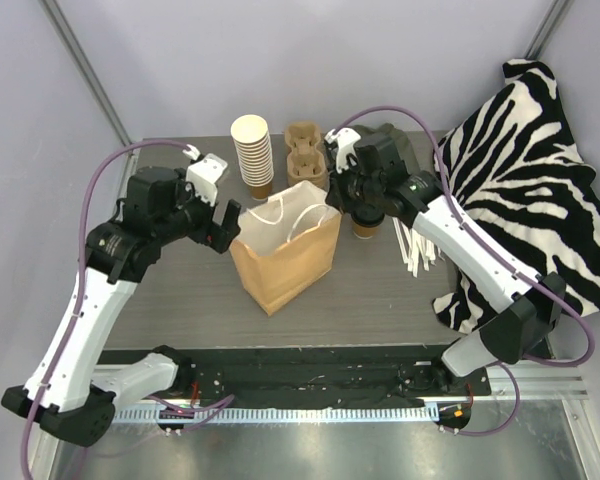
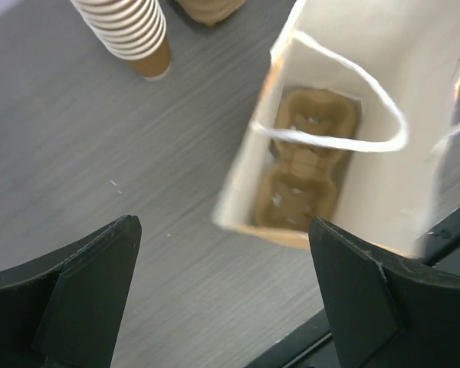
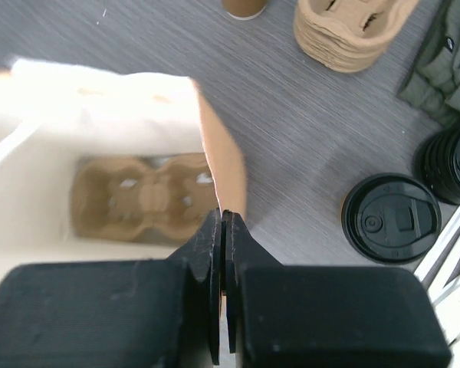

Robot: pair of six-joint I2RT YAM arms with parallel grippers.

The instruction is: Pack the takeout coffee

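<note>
Top view: paper bag (image 1: 280, 265) stands open mid-surface (image 1: 180, 300). Left gripper (image 1: 225, 228) sits at the bag's 9 o'clock, fingers apart, holding nothing. Right gripper (image 1: 342, 200) is at the bag's 2 o'clock corner. Takeout coffee (image 1: 365, 228) is upright on the surface at the bag's 3 o'clock, under the right arm, outside the bag. Cup stack (image 1: 253, 155) at 11 o'clock.

Left wrist: fingers (image 2: 84, 291) wide apart over the surface. A cup carrier (image 2: 303, 161) lies in the bag's bottom.

Right wrist: fingers (image 3: 215, 238) pressed together at the bag rim; can't tell if paper is pinched. Takeout coffee (image 3: 391, 218) at their 3 o'clock, lid stack (image 3: 454, 161) just beside it.
</note>
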